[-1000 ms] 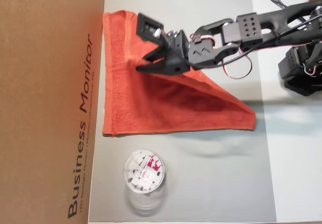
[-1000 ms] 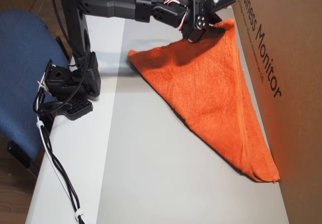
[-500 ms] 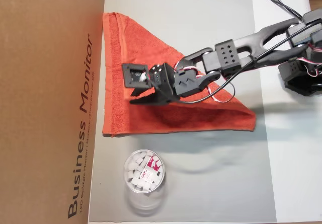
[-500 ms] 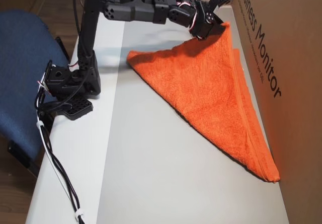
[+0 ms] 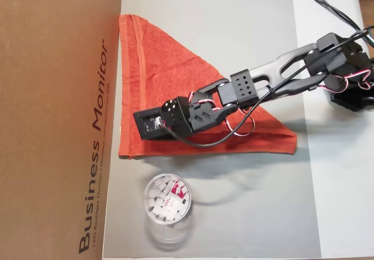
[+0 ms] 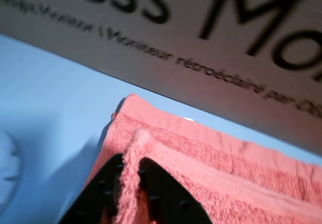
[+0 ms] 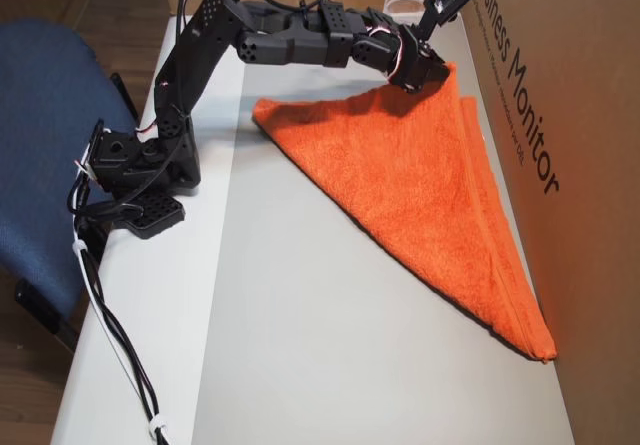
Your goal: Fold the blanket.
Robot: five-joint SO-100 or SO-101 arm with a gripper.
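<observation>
The blanket (image 5: 158, 61) is an orange-red terry towel folded into a triangle on the grey mat (image 5: 234, 32). Its long hemmed edge runs along the cardboard box. In an overhead view my gripper (image 7: 434, 73) sits at the towel corner nearest the box. The wrist view shows the gripper (image 6: 130, 186) with its black fingers (image 6: 161, 194) shut on a raised fold of the blanket (image 6: 226, 173), held slightly above the layer beneath. In the other overhead view the wrist block (image 5: 163, 120) hides the fingertips.
A large cardboard box (image 5: 58, 96) printed "Business Monitor" stands against the mat's edge beside the towel. A clear round tub (image 5: 168, 198) of white pieces stands on the mat near the gripper. The arm base (image 7: 140, 165) is clamped at the table edge by a blue chair (image 7: 40, 115).
</observation>
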